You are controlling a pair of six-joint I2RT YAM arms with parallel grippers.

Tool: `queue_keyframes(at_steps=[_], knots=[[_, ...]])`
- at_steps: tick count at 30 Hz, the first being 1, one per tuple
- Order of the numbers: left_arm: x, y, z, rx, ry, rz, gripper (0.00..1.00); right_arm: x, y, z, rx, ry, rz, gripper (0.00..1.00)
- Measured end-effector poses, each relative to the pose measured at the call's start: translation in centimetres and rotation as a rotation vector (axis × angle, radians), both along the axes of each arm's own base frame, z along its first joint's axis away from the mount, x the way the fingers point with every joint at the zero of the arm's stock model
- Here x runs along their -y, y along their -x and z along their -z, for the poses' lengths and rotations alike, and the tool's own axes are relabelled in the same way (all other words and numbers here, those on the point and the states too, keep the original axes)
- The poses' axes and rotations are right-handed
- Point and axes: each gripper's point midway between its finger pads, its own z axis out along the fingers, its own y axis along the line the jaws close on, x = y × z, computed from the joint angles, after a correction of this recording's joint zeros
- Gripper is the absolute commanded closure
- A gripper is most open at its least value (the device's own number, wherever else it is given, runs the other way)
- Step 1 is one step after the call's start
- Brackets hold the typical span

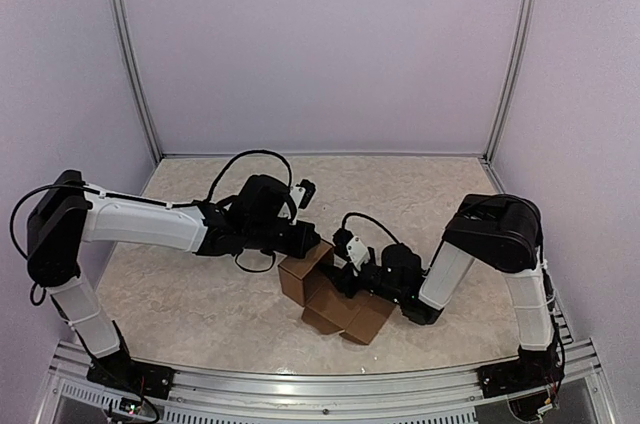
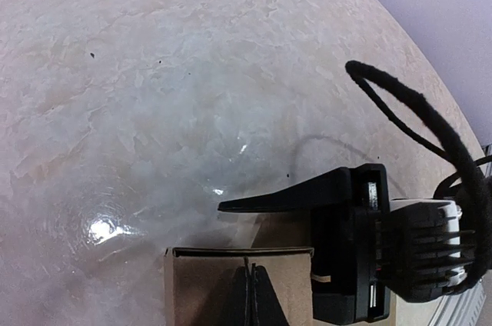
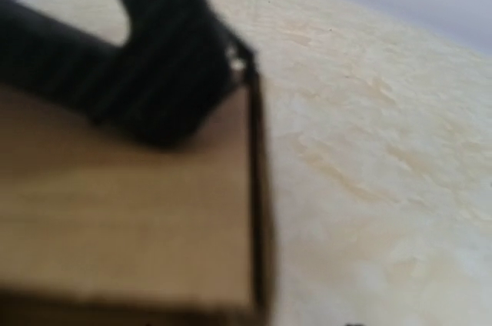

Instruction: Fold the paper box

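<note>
A: Two hands are seen meeting at one thing. Where is the paper box [image 1: 345,306] found?

B: It is set on the marbled surface [image 1: 200,294], near the middle and toward the near edge, between the two arms. It is seen as plain brown cardboard, only partly formed. Walls are raised, the right side is left open, and a flap is spread out on the near right side.

A: How is the left hand [image 1: 308,241] described?

B: It is extended from the left to the box's far left corner. In the left wrist view its fingers [image 2: 260,303] are pressed fully together. No cardboard edge appears to be caught between them; they rest on the box's flat top panel.

A: And the right hand [image 1: 342,274]?

B: It is extended from the right, into the open right side of the box. In the left wrist view one black finger is seen laid just above the panel's upper edge. In the right wrist view a blurred dark finger is shown against a cardboard face. Whether the hand is spread wide or narrowed cannot be told, but nothing is gripped.
</note>
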Motion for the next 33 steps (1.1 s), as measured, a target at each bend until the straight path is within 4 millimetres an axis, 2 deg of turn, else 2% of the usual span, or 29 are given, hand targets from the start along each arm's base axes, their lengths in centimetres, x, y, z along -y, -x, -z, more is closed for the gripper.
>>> queue_keyframes(at_steps=[4,8,11,20,24,28,30,33], knots=[[-0.5,0.0,0.0,-0.001,-0.016,-0.011,1.0,1.0,1.0,-1.7,0.015,0.001,-0.011,0.37],[-0.7,0.0,-0.3,0.004,-0.022,-0.019,1.0,1.5,2.0,-4.7,0.011,0.004,-0.043,0.29],[-1.2,0.0,-0.6,0.008,-0.034,-0.032,1.0,2.8,3.2,-7.7,0.018,-0.007,-0.054,0.25],[-1.8,-0.2,-1.8,0.031,-0.028,-0.054,1.0,5.5,5.1,-11.5,-0.083,0.078,-0.048,0.11],[-1.9,-0.1,-1.6,0.029,-0.03,-0.053,1.0,5.9,5.3,-11.9,-0.128,0.097,-0.037,0.1],[-1.9,-0.1,-1.6,0.03,-0.029,-0.053,1.0,6.8,5.0,-10.6,-0.17,0.14,0.01,0.08],[-2.0,0.0,-1.6,0.03,-0.029,-0.053,1.0,7.2,4.8,-10.1,-0.188,0.164,0.037,0.01],[-2.1,0.1,-1.6,0.031,-0.028,-0.053,0.98,7.7,4.5,-10.2,-0.199,0.17,0.073,0.0]])
